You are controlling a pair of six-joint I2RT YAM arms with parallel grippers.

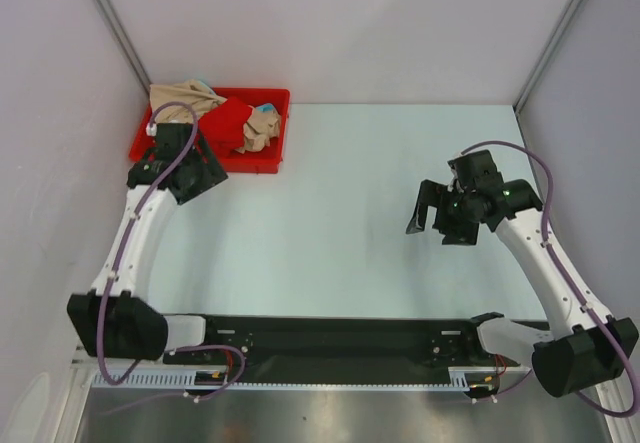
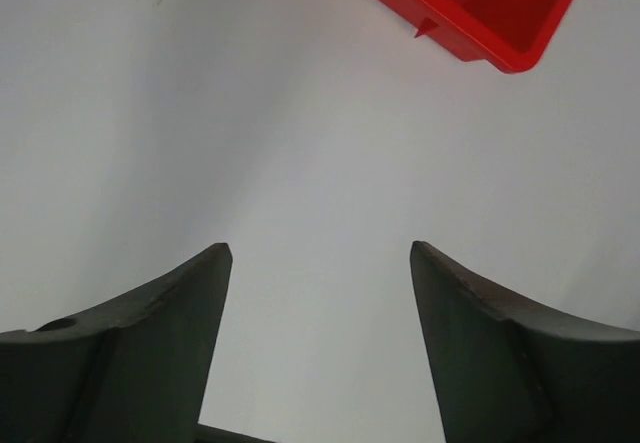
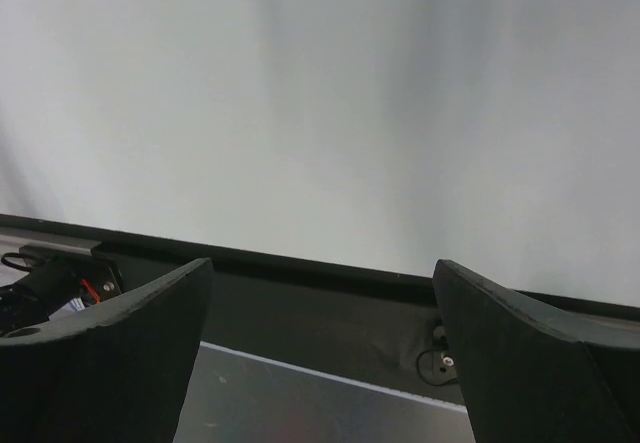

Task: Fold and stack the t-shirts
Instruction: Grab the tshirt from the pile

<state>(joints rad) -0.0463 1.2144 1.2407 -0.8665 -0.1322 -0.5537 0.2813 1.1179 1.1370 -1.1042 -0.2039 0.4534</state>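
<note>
Pale grey walls close in a light, almost white surface that fills the middle of the overhead view. In the upper left of that view, against the back wall, sits a red plastic tray. The t-shirts lie bunched inside it: a beige-tan one drapes over the tray's left rim, a bright red one is crumpled in the middle, and more beige cloth lies toward the right end. A small patch of light blue shows near the top of the heap, too small to make out further. None of the cloth is folded or stacked.

At the tray's lower left corner, the left tool hangs above the tray's near edge; from overhead its dark body hides that corner. The left wrist view shows its two fingers spread wide with only bare surface between them, and a corner of the tray at the upper right of the frame. It holds nothing.

Well apart, in the right half of the overhead view, the right tool hovers above the bare surface, jaws spread wide and empty. In its wrist view the fingers frame the pale surface and the black base rail along the near edge.
</note>
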